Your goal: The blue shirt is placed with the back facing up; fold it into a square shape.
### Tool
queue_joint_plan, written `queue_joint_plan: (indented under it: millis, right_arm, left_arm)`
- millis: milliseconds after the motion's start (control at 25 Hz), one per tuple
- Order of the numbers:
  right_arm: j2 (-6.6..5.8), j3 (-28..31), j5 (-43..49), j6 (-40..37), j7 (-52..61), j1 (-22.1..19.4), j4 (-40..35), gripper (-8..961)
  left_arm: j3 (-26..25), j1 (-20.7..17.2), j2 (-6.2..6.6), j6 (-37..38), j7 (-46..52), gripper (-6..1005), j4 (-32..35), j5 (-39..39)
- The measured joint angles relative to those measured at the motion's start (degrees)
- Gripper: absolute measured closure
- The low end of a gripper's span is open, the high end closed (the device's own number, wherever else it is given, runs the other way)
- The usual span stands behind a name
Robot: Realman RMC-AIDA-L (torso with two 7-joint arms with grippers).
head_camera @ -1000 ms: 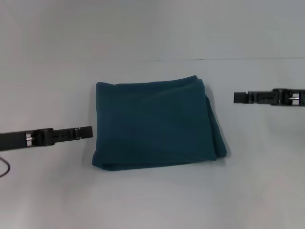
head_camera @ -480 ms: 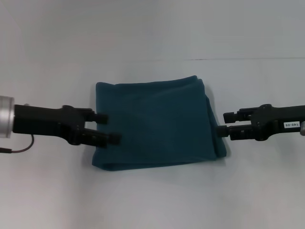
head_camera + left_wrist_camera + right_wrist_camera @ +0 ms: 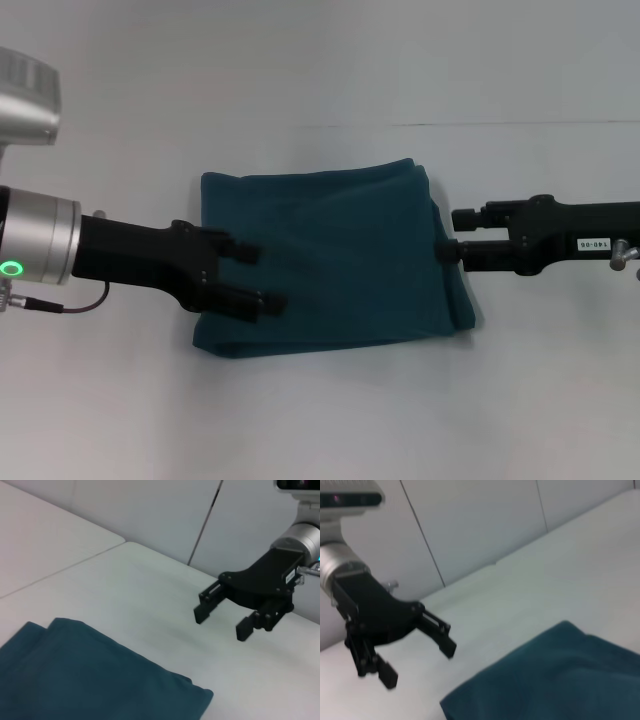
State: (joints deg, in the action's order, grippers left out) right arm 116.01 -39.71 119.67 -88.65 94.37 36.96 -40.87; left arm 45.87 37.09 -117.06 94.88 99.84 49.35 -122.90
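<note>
White tabletop point(image 3: 320, 420) spread across the whole head view, meeting another white tabletop along a seam toward the far side.

Blue shirt point(image 3: 330, 260) at the table's centre, folded into a roughly square, layered bundle, plain teal fabric on top, stacked edges showing along the robot's right side and the near edge. Same bundle visible low in the left wrist view point(image 3: 90, 680) and in the right wrist view point(image 3: 555, 680), lying flat.

Left gripper point(image 3: 260, 277) reaching in from the robot's left, fingers spread apart, tips over the left edge of the shirt, nothing pinched between them. Seen from the right wrist view point(image 3: 417, 655) as a black open claw above the bare table beside the cloth.

Right gripper point(image 3: 450, 233) level at the shirt's right edge, fingers parted and empty, the lower tip just at the fabric's border. Open claw also clear in the left wrist view point(image 3: 222, 620), off the cloth.
</note>
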Motion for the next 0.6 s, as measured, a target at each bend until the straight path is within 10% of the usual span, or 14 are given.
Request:
queue_joint_plan:
  millis: [600]
  right_arm:
    - [0.83, -0.73, -1.52, 0.33, -2.23, -1.00, 0.01, 271]
  left_arm:
    - [-0.91, 1.09, -0.32, -1.77, 5.71, 80, -0.16, 1.12]
